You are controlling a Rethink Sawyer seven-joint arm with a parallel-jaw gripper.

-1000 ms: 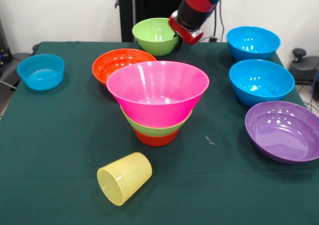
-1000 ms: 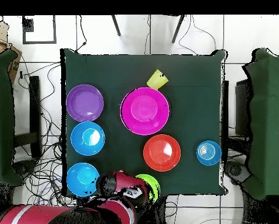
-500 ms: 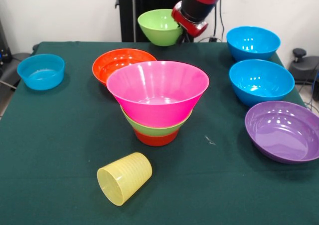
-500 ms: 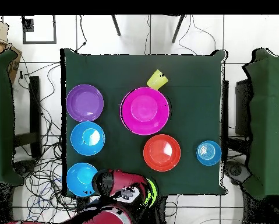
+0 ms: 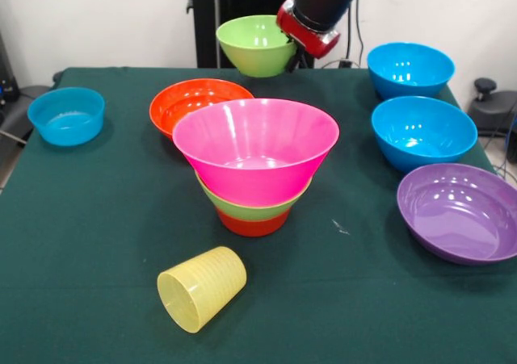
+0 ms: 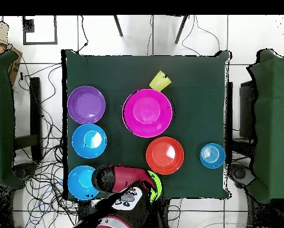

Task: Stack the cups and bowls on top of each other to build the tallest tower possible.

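My gripper (image 5: 291, 51) is shut on the right rim of a lime green bowl (image 5: 252, 45), which hangs in the air above the table's far edge. From overhead only a sliver of this bowl (image 6: 156, 185) shows beside the arm. The tower (image 5: 254, 158) stands mid-table: a small orange bowl (image 5: 252, 223) at the base, a lime green bowl (image 5: 257, 208) on it, and a big pink bowl (image 5: 254, 142) on top. The pale-yellow cup (image 5: 202, 288) lies on its side near the front edge, mouth toward the camera.
A wide orange bowl (image 5: 187, 102) sits just behind the tower. At the left is a small blue bowl (image 5: 67, 115). Two blue bowls (image 5: 409, 69) (image 5: 422, 131) and a purple bowl (image 5: 460, 212) line the right side.
The lime green bowl has been lifted off the table in my gripper.
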